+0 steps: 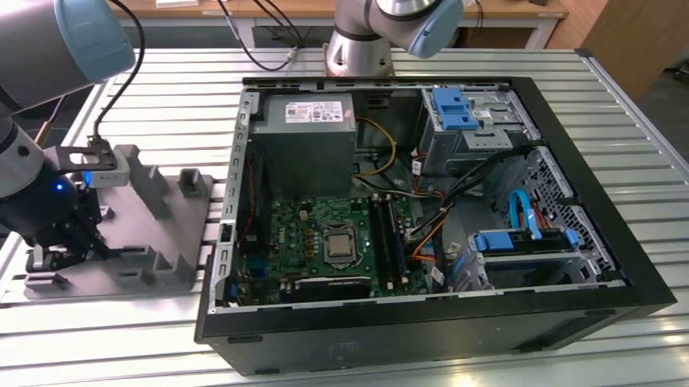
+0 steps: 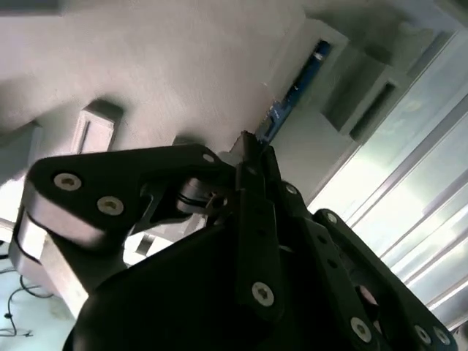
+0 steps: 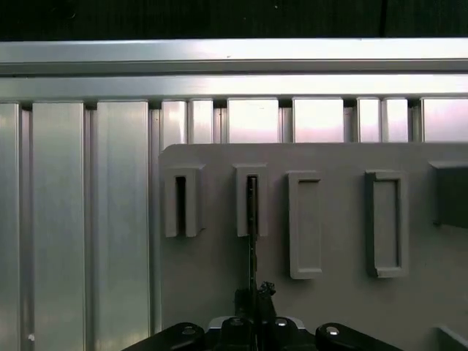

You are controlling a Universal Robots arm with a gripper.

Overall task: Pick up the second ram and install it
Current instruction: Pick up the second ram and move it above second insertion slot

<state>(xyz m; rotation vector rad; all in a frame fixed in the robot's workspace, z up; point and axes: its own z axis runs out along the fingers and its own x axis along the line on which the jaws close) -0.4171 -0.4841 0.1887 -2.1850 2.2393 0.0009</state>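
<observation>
The second ram [image 2: 294,89] is a thin blue board standing on edge in a slotted post of the grey tray [image 1: 161,234]. In the first wrist view the ram [image 3: 252,241] shows edge-on, running from the second post's slot down to my gripper [image 3: 254,294]. The black fingers [image 2: 248,219] are still closing around the ram's near end, so my gripper [image 2: 253,155] is not yet shut on it. In the exterior view my gripper [image 1: 63,248] sits low over the tray's near corner, at that view's left, well apart from the open computer case [image 1: 431,322].
The case lies on its side on the slatted aluminium table [image 1: 635,121], with the green motherboard [image 1: 323,242] and its memory slots [image 1: 386,238] facing up. Cables, a power supply [image 1: 306,121] and blue drive brackets crowd the case. Another arm's base [image 1: 361,48] stands behind it.
</observation>
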